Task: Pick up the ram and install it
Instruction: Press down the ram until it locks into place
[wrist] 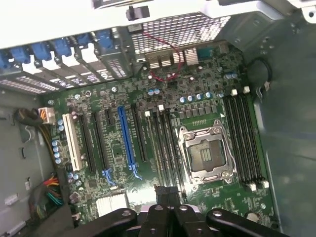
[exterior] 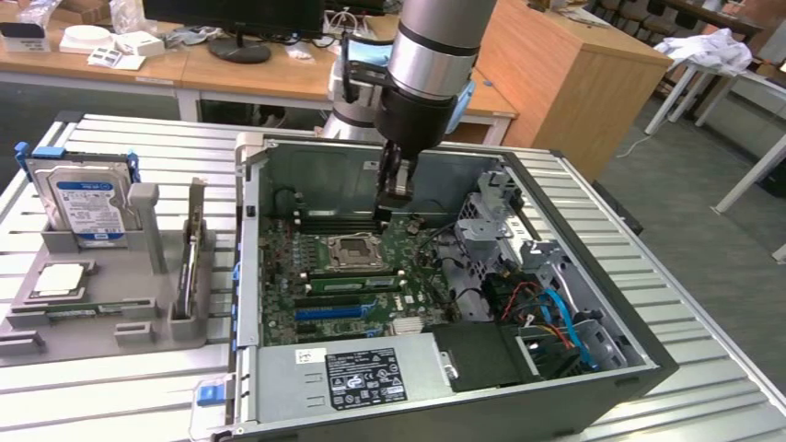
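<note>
My gripper hangs inside the open computer case, over the motherboard at one end of the nearer memory slots. Its fingers are shut together and I see nothing held between them. A long green stick with dark chips, the ram, lies along a slot on the near side of the empty processor socket. The gripper is above the ram and apart from it. In the wrist view the socket sits between two banks of black slots, with my gripper over one end of the nearer bank.
A grey holder at the exterior view's left carries a blue-labelled hard drive, a square silver chip and a thin board standing on edge. The power supply and drive cage with cables crowd the case's near and right sides.
</note>
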Controlling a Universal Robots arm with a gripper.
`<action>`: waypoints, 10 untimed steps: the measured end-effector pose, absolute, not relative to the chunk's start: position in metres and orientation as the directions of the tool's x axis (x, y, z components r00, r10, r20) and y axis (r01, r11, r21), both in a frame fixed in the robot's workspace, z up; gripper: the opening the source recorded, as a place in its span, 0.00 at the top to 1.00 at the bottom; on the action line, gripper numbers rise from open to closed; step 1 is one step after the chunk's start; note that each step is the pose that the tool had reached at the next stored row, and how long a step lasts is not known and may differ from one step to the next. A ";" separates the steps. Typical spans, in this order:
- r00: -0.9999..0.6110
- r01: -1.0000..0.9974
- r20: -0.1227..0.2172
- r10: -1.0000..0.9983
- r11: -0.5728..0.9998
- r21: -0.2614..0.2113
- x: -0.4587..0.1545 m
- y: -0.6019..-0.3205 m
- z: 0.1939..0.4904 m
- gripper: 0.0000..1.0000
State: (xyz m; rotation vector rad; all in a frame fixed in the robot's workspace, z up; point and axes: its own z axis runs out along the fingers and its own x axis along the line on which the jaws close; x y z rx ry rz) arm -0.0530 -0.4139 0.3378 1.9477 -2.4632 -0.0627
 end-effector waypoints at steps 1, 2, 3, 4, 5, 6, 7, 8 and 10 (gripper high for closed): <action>-0.240 -0.971 -0.024 -0.971 0.239 0.032 -0.053 -0.414 0.338 0.89; -0.248 -0.968 -0.024 -0.968 0.247 0.032 -0.053 -0.414 0.338 0.89; -0.257 -0.966 -0.024 -0.966 0.256 0.032 -0.053 -0.414 0.338 0.89; -0.267 -0.963 -0.024 -0.963 0.266 0.032 -0.053 -0.414 0.338 0.89; -0.278 -0.960 -0.024 -0.960 0.278 0.032 -0.053 -0.414 0.338 0.89; -0.290 -0.957 -0.024 -0.957 0.289 0.032 -0.053 -0.414 0.338 0.89; -0.305 -0.952 -0.024 -0.952 0.304 0.032 -0.053 -0.414 0.338 0.89; -0.318 -0.948 -0.024 -0.948 0.317 0.032 -0.053 -0.414 0.338 0.89; -0.345 -0.938 -0.024 -0.938 0.344 0.032 -0.053 -0.414 0.338 0.89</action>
